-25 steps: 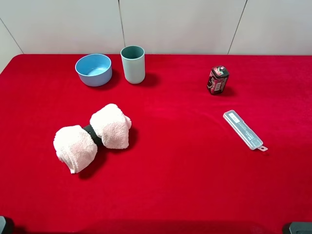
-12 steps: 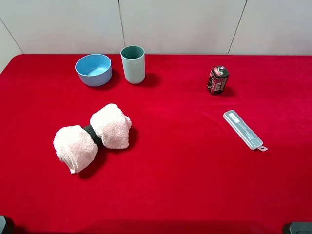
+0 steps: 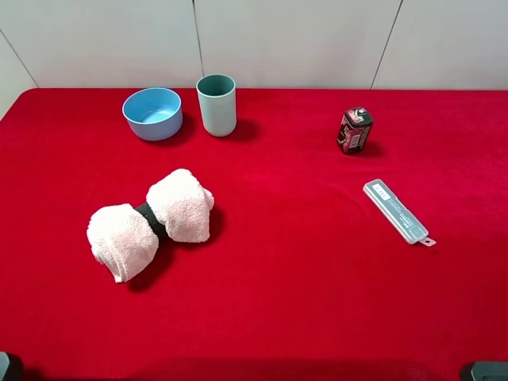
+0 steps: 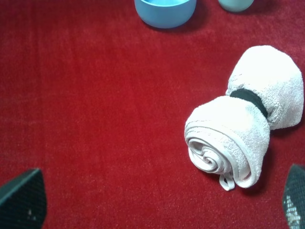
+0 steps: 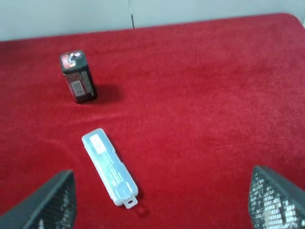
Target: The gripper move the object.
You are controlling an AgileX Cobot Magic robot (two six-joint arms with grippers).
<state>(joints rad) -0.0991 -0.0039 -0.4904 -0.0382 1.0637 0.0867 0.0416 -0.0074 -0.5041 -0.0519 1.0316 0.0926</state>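
The pale teal-green tumbler (image 3: pixel 217 104) stands upright at the back of the red table, just right of the light-blue bowl (image 3: pixel 152 113). Only its lower edge shows in the left wrist view (image 4: pixel 236 4). My left gripper (image 4: pixel 157 202) is open and empty, its two dark fingertips (image 4: pixel 21 200) at the frame's lower corners, well short of the tumbler. My right gripper (image 5: pixel 162 200) is open and empty, with meshed fingertips (image 5: pixel 276 198) wide apart, far from the tumbler. In the high view only dark bits of the arms show at the bottom corners.
A rolled white towel with a dark band (image 3: pixel 151 222) lies front left, also in the left wrist view (image 4: pixel 243 129). A small red-black box (image 3: pixel 354 131) and a clear plastic case (image 3: pixel 399 212) lie on the right, both in the right wrist view (image 5: pixel 77 76) (image 5: pixel 110 167).
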